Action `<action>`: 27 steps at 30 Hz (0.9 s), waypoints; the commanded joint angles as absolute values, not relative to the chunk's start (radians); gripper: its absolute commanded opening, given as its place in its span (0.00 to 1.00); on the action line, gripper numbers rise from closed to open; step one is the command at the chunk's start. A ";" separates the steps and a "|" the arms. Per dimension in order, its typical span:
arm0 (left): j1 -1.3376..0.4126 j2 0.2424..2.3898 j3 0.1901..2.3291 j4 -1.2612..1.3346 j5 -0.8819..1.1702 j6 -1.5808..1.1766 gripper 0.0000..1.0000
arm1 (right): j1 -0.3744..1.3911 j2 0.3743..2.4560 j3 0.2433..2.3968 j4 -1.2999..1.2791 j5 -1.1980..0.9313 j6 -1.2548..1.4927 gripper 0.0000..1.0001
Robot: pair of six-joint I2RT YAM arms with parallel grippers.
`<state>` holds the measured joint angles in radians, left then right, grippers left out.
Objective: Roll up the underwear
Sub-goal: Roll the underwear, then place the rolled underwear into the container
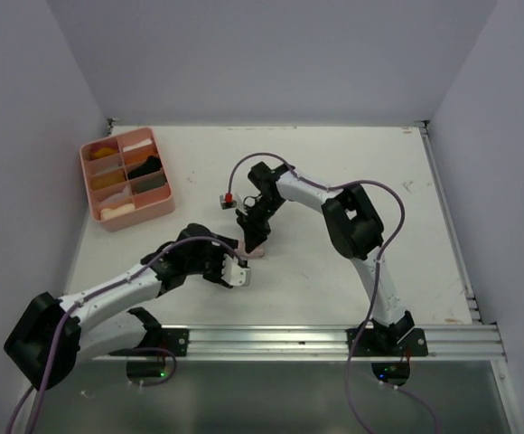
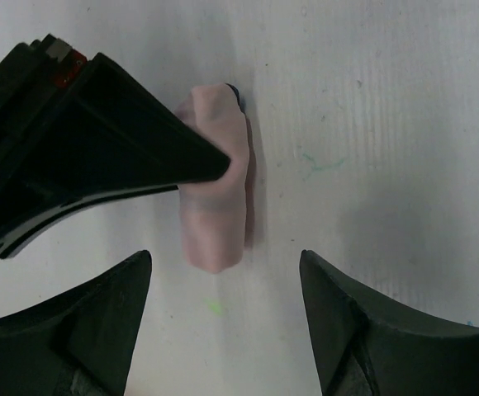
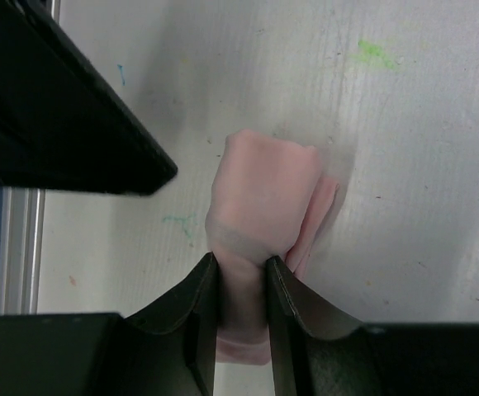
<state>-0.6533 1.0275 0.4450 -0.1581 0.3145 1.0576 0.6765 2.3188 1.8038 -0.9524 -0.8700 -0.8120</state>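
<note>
The right gripper (image 3: 239,271) pinches the pale pink underwear (image 3: 264,190) around its middle. The garment is rolled into a short bundle. The cloth is squeezed narrow between the two jaws and bulges out beyond their tips onto the white table (image 3: 421,124). A looser fold of the same cloth shows along one side of the roll.

The left gripper (image 2: 225,260) has its jaws spread wide and grips nothing. One end of the roll reaches just to the mouth of that gap, about midway between the tips and touching neither. A pink compartment tray (image 1: 88,176) sits well apart from both sets of jaws.
</note>
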 commanded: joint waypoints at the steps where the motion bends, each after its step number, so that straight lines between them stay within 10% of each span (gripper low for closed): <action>1: -0.733 1.121 0.445 0.061 0.201 1.054 0.76 | 0.684 2.417 1.798 -1.031 -0.810 -0.821 0.00; 27: -0.770 1.428 0.488 0.196 0.175 1.086 0.53 | 0.655 2.569 1.914 -1.197 -0.919 -0.847 0.00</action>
